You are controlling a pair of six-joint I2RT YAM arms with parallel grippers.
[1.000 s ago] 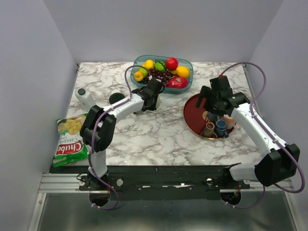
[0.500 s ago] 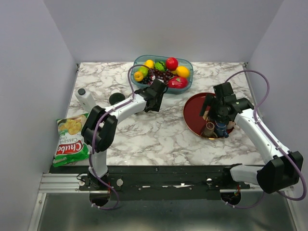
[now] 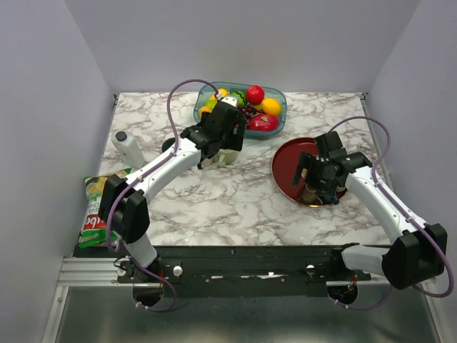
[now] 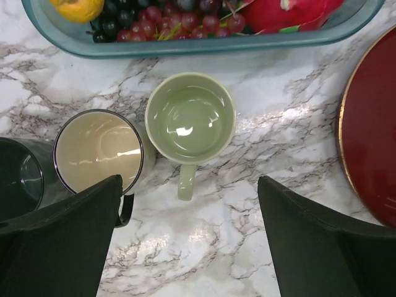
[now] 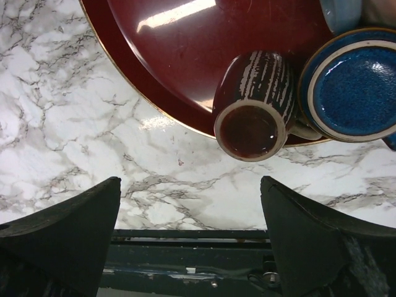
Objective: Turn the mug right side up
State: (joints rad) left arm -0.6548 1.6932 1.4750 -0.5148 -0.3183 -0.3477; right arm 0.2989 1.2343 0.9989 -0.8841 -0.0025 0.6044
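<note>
Pale green mug point(image 4: 190, 117) upright on marble desk point(image 4: 278, 204), mouth up, just beside fruit bowl point(image 4: 204, 46), cream mug point(image 4: 96, 151) close alongside. Left gripper point(image 4: 189, 204) hovers above mug, jaws wide apart, empty. Right gripper point(image 5: 190, 185) apart, empty, over red tray point(image 5: 161, 55) edge. Versus half-second ago: left arm raised, elbow swung left, mug uncovered.

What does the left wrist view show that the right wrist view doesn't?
Only the left wrist view: an upright green mug, a cream mug beside it, a dark cup at the left edge, and the fruit bowl behind them. Only the right wrist view: a brown striped mug and a blue cup, both upside down on the red tray, plus the table's front rail. Both views: that red tray and the marble table.
</note>
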